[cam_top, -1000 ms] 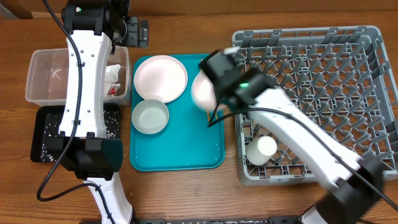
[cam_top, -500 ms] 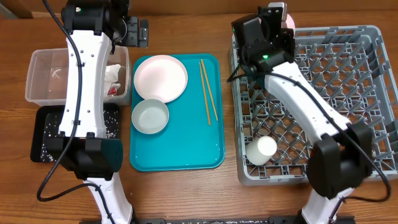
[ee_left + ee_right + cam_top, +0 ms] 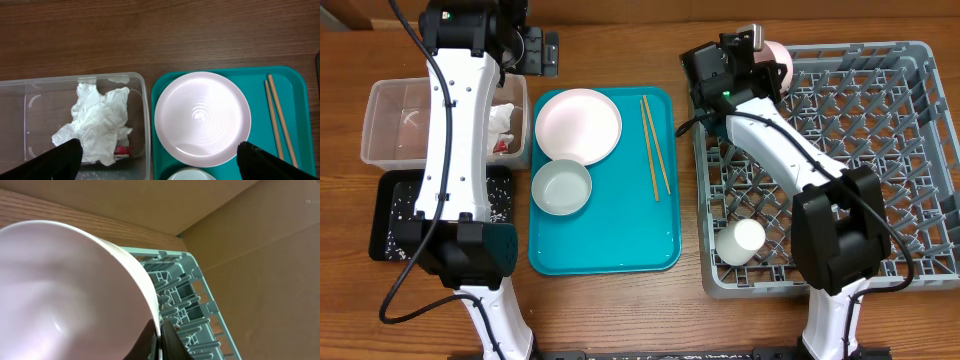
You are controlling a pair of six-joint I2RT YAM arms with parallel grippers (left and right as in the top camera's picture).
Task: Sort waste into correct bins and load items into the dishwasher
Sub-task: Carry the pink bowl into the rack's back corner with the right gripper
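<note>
— Wooden worktop (image 3: 620, 310) under everything, was it?
— Yes, brown grain, with the teal tray (image 3: 610, 250) at its middle. Right of that tray sat the grey dish rack (image 3: 860, 48). The right tool (image 3: 159, 345) was clenched on the rim of a white bowl (image 3: 65, 295), over the rack corner nearest the tray's far right corner.
— Touching the pegs?
— Hard to say. The wrist view showed the bowl tipped on edge with the rack below it, perhaps just clear.
— How should it go in?
— I'd keep it on edge, lower the rim between two peg rows, and let go only once it leaned steady.
— The left tool (image 3: 157, 150)?
— Released, spread wide above the tray's far left corner, holding nothing.
— What else lay about?
— On the tray, a plate (image 3: 578, 125), a second bowl (image 3: 561, 187) and chopsticks (image 3: 655, 148). Left of the tray, the clear tub (image 3: 395, 125) held the napkin (image 3: 97, 125) and a red wrapper (image 3: 121, 150). A cup (image 3: 740, 240) lay in the rack.
— And the room?
— Plain brown board (image 3: 250, 255) behind the rack.
</note>
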